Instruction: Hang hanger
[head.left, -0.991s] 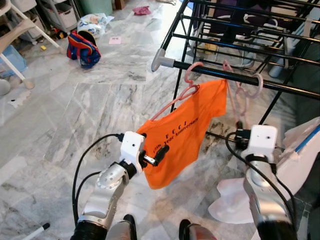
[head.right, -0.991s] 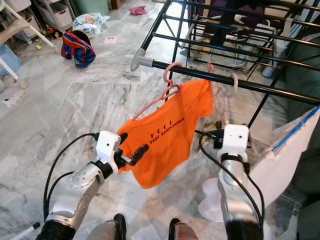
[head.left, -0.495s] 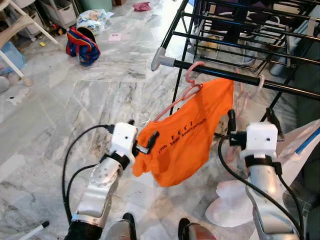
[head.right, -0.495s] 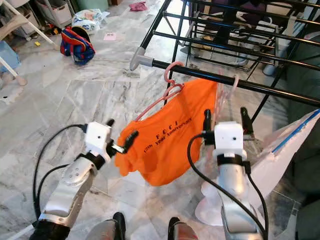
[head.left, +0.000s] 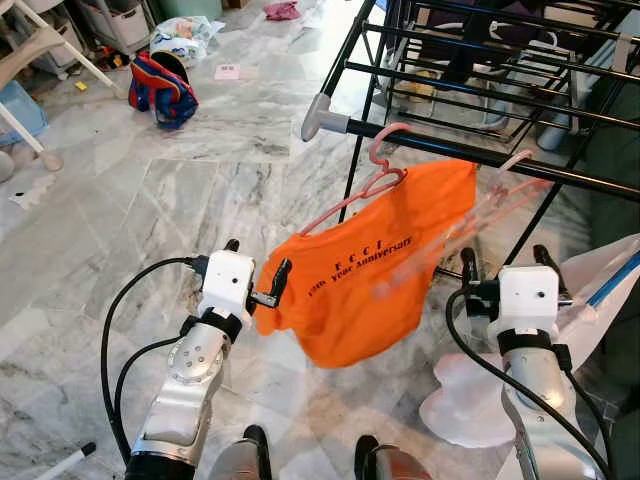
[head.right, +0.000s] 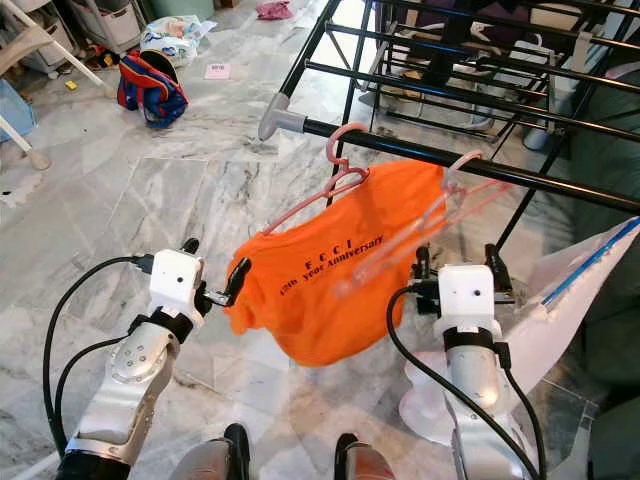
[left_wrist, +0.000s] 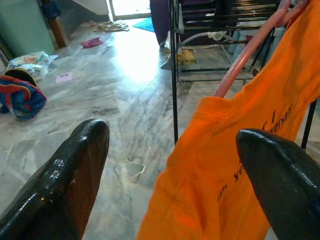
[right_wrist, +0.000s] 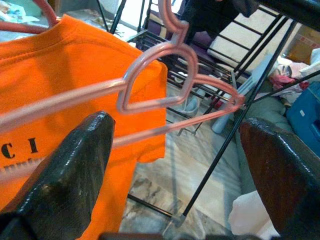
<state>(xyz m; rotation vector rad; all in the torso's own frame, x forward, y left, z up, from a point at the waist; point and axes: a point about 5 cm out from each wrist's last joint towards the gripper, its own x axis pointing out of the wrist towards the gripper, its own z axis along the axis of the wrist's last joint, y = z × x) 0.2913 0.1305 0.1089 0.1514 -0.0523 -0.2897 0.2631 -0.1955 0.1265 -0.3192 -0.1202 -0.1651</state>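
Since the earlier frames our left gripper (head.left: 257, 297) has let go of the orange T-shirt (head.left: 380, 270) and drawn back to its left edge; its jaws are spread wide and hold nothing. Our right gripper (head.left: 502, 268) has risen a little, and its fingers are likewise wide apart and empty. Just ahead of it an empty pink hanger (right_wrist: 165, 90) now hangs tilted and motion-blurred, its hook over the black rail (head.left: 480, 158) of the drying rack (head.left: 470, 75). The T-shirt sits on a second pink hanger (head.left: 375, 170), hooked on the same rail nearer its grey end cap. Farther off, on the marble floor (head.left: 150, 200), lies a red-and-blue bag (head.left: 163, 92).
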